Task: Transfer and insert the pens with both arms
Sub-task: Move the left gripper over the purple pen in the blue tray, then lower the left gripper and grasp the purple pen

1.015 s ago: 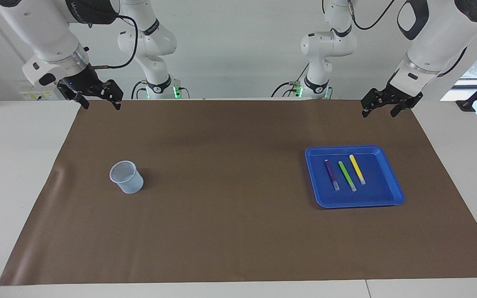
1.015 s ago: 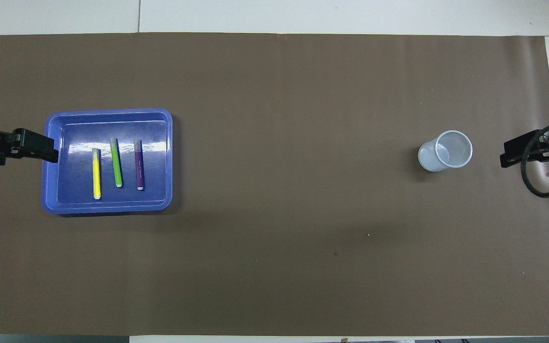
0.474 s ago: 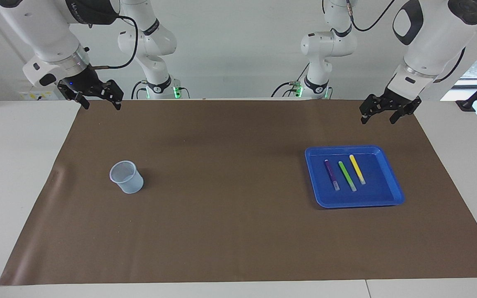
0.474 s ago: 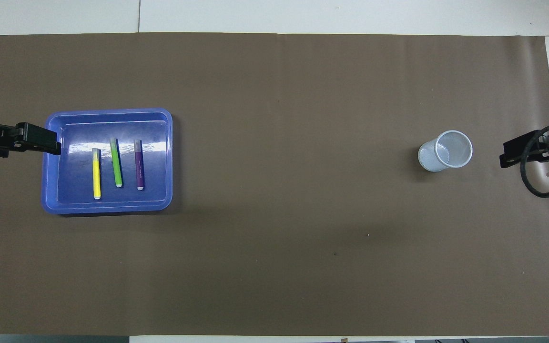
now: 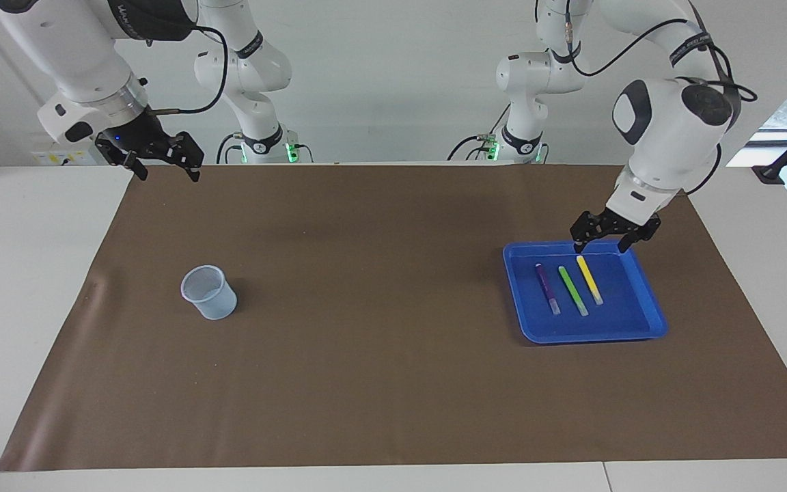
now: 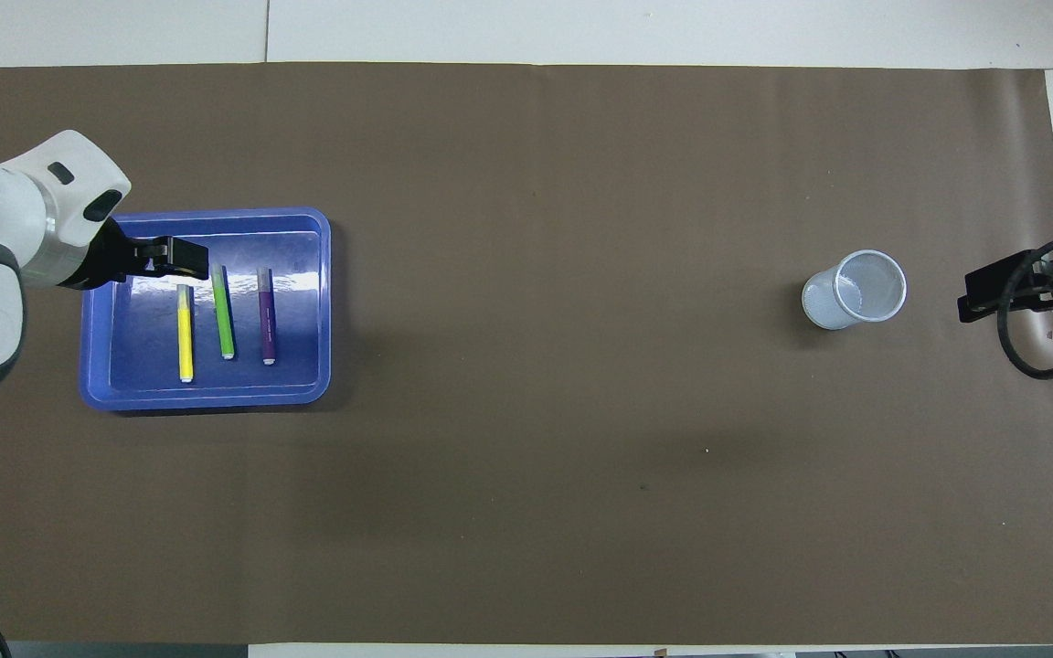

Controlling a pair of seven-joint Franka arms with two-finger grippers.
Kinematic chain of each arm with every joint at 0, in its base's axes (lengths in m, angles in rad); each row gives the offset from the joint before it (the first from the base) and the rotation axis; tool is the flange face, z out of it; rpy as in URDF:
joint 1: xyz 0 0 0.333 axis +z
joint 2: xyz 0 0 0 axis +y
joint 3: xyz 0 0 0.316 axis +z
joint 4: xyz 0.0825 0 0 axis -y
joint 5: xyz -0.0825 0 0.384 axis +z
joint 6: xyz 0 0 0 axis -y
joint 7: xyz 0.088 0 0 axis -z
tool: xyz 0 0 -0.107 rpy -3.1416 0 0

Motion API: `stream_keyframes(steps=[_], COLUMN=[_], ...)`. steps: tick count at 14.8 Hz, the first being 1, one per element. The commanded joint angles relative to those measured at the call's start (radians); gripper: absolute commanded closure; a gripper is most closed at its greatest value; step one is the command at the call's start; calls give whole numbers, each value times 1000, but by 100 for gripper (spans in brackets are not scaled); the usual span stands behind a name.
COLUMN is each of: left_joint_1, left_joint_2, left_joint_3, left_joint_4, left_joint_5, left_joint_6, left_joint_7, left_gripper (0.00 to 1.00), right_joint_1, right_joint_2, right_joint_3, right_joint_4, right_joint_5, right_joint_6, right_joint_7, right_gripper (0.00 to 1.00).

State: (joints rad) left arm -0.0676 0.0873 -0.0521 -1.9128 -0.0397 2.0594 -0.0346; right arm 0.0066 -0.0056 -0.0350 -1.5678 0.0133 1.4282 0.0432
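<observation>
Three pens lie side by side in a blue tray (image 5: pixel 591 336) (image 6: pixel 207 399) toward the left arm's end of the table: purple (image 5: pixel 548 288) (image 6: pixel 265 315), green (image 5: pixel 572 290) (image 6: pixel 223 313) and yellow (image 5: pixel 589 279) (image 6: pixel 186 334). My left gripper (image 5: pixel 600 246) (image 6: pixel 197 260) hangs open over the tray, above the yellow pen's end, touching nothing. A pale mesh cup (image 5: pixel 209 292) (image 6: pixel 856 290) stands upright toward the right arm's end. My right gripper (image 5: pixel 167 174) (image 6: pixel 967 306) waits open and empty over the mat's edge at that end.
A brown mat (image 5: pixel 393 383) covers most of the white table. The two arms' white bases (image 5: pixel 257 89) (image 5: pixel 530 82) with green lights stand at the robots' edge of the table.
The left arm has swung down and inward from the mat's edge until its gripper is over the tray. The right arm, pens and cup have not moved.
</observation>
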Motion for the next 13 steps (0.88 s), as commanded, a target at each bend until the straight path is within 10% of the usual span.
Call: stream_keyframes(steps=[1,13], left_joint_1=[-31,-74], left_joint_2=[64,180], left_joint_3=[8,9], left_joint_4=[-73,-164], left_joint_5=[23,30], left_joint_6=[170,311], left_joint_7=[-22,-36], left_gripper=[1,13], right_joint_1=[-11,-10], right_joint_2=[-10,-13], right_joint_3=[1,1], right_joint_4=[-14,-23], right_joint_5=[17,17], right_joint_6=[0,1], right_joint_7=[-26,-25], right_gripper=[0,0])
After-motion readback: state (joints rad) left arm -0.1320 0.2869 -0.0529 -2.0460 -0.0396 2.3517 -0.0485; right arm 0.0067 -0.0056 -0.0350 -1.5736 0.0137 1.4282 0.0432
